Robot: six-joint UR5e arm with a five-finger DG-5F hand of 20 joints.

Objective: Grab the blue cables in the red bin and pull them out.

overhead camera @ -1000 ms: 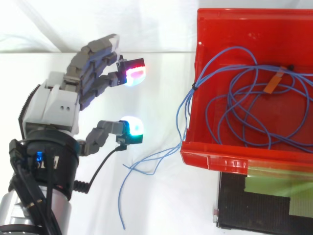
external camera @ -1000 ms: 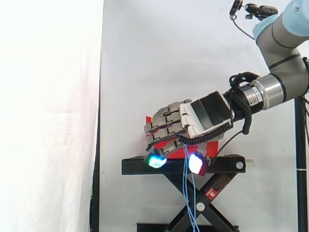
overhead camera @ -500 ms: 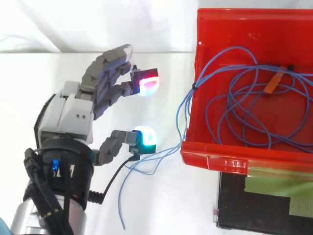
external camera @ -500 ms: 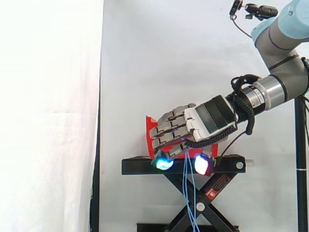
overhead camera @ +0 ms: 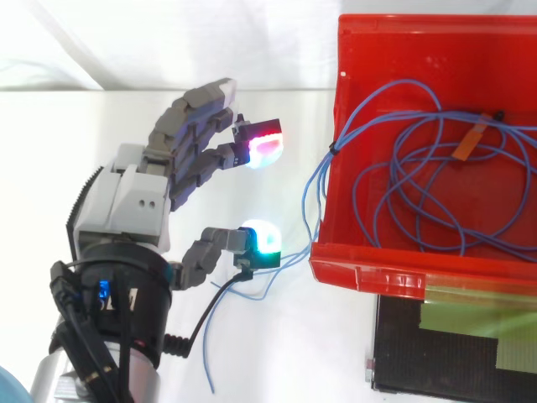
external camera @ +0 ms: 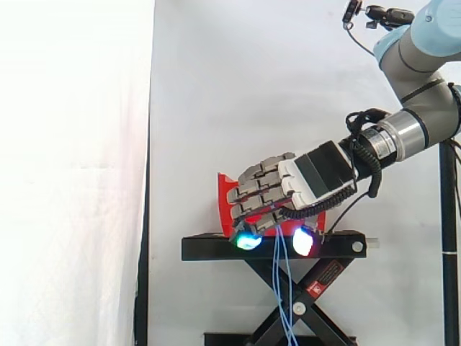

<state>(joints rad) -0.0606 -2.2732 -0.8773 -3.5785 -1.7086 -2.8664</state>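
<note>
- Blue cables (overhead camera: 321, 172) lie looped in a loose coil inside the red bin (overhead camera: 377, 275) at the right of the top view; an orange tag (overhead camera: 470, 141) sits on one loop near the bin's upper right, and a small black tie (overhead camera: 332, 149) gathers strands at the bin's left wall
- Several strands spill over that left wall and trail onto the white surface (overhead camera: 277, 353) at lower centre, ending in loose ends below the hand's thumb
- The robot's hand (overhead camera: 126, 201) reaches in from the lower left of the top view, outside the bin and left of it; its fingers (overhead camera: 201, 126) stretch towards the bin, relaxed and spread from the thumb, grasping nothing
- The fingertip pad (overhead camera: 264, 147) glows red and magenta, apart from the bin wall; the thumb pad (overhead camera: 260, 241) glows cyan and green, just beside the bin's near corner and right by the trailing strands; whether it touches them cannot be told
- In the side view the hand (external camera: 317, 176) slopes down to the left in front of the red bin (external camera: 223, 196); its glowing pads hang level with the top of the black stand (external camera: 209, 249)
- Blue strands (external camera: 284, 292) drop between those pads, down past the stand's scissor legs to the bottom edge of the frame; white curtain (external camera: 252, 86) behind
</note>
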